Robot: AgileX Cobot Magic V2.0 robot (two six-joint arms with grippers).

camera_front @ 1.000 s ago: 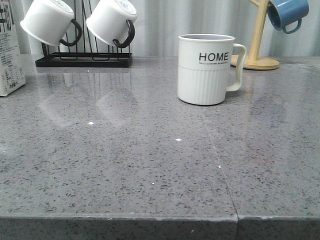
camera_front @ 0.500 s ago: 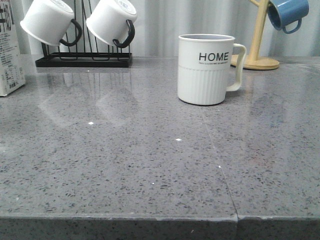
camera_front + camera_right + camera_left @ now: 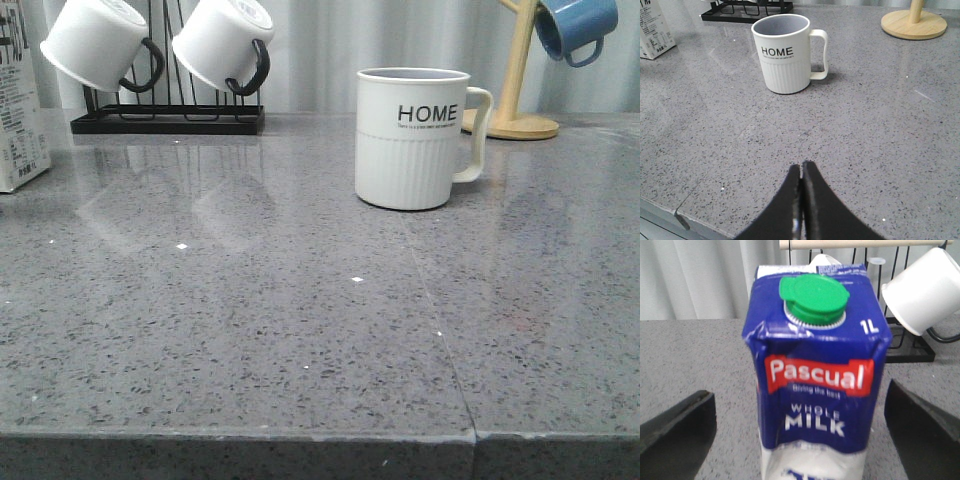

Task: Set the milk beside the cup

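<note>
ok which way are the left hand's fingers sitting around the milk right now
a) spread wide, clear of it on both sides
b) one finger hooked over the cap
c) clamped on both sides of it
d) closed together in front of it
a: in the left wrist view the two fingers stand apart from the milk, with bare table showing on each side of the carton.

The left claw (image 3: 800, 432) stands wide open, its two dark fingers (image 3: 677, 432) showing at opposite edges of the left wrist view, spread well apart and touching nothing. The right claw (image 3: 801, 200) is closed, its two black fingers (image 3: 790, 202) pressed flat against each other with only a thin seam between them and nothing gripped, held well above the tabletop (image 3: 880, 130) near its front edge. Neither arm nor claw appears in the front view.
</note>
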